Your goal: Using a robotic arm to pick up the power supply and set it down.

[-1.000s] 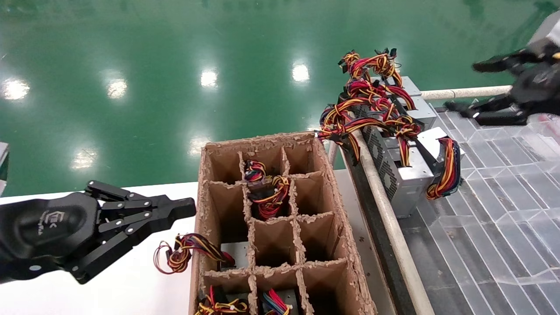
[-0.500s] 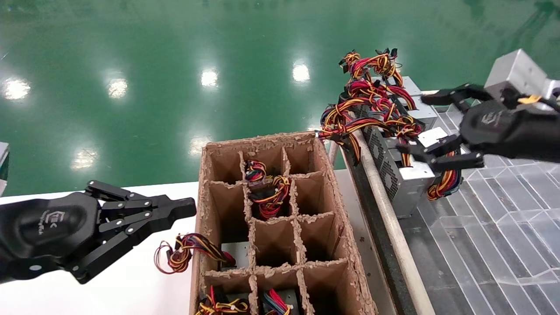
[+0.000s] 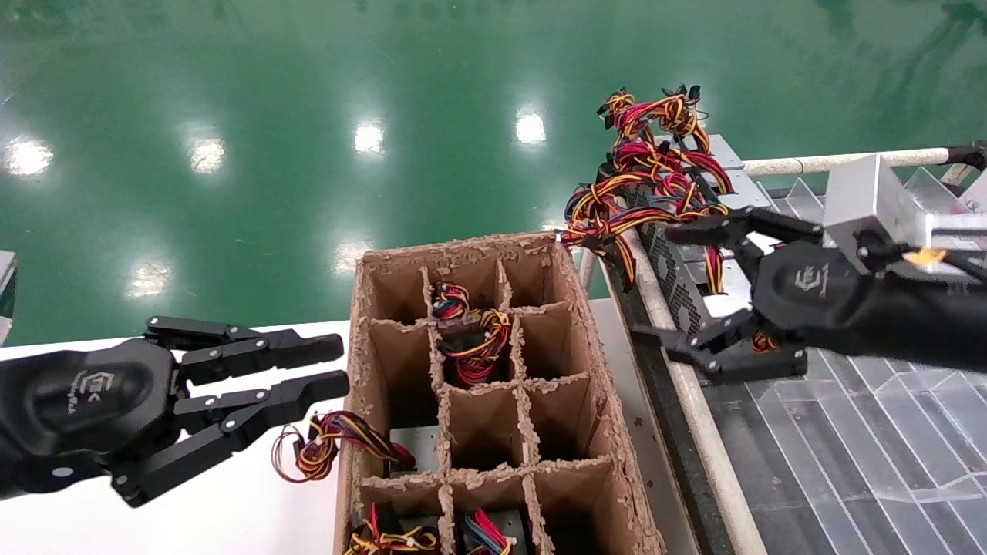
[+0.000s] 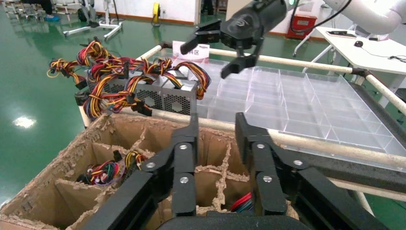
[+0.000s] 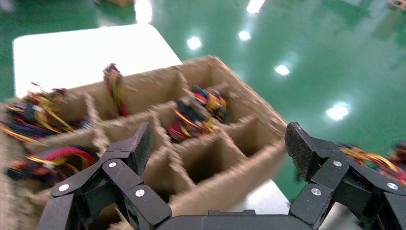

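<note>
Several silver power supplies with red, yellow and black wire bundles stand in a row at the left edge of a clear tray; the left wrist view shows them as power supplies too. My right gripper, on the robotic arm with the silver wrist block, hangs open and empty, its jaws spread wide in front of the nearest unit. Its own camera looks past the right gripper at the cardboard box. My left gripper is only slightly open and empty beside the box; the same left gripper fills its wrist view.
The divided cardboard box holds more power supplies in some cells, one at the middle back. A wire bundle from one power supply hangs over the box's left wall. A pale rail tube separates the box from the clear compartment tray.
My right gripper has swung from the far right, left and down across the tray, to the near end of the power supply row. The left gripper's fingers have parted from shut to slightly open.
</note>
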`<action>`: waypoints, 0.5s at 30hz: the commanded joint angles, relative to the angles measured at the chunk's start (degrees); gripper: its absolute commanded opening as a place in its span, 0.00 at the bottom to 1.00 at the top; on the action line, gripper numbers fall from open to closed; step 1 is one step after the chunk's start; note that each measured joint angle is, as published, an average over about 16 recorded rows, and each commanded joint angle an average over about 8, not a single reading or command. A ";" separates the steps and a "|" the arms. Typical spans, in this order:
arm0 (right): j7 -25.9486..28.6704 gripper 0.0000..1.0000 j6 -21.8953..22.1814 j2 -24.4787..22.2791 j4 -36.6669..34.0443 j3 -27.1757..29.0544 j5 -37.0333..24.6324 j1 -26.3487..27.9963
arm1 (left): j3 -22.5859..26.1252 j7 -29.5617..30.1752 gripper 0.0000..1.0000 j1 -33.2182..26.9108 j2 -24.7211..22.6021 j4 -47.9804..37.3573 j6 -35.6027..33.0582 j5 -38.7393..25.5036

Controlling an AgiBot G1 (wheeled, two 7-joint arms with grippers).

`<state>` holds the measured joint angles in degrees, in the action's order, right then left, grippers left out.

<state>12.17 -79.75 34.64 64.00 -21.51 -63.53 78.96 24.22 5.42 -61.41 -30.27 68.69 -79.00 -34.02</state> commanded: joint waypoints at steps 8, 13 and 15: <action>-0.49 1.00 -2.06 0.13 3.32 1.90 7.52 -6.03 | 0.00 0.00 1.00 0.00 0.00 0.00 0.00 0.00; -0.77 1.00 -3.22 0.21 5.19 2.97 11.75 -9.43 | 0.00 0.00 1.00 0.00 0.00 0.00 0.00 0.00; -0.88 1.00 -3.69 0.24 5.94 3.40 13.45 -10.80 | 0.00 0.00 1.00 0.00 0.00 0.00 0.00 0.00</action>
<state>11.29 -83.44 34.87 69.95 -18.10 -50.08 68.16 24.22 5.42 -61.41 -30.27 68.69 -79.00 -34.02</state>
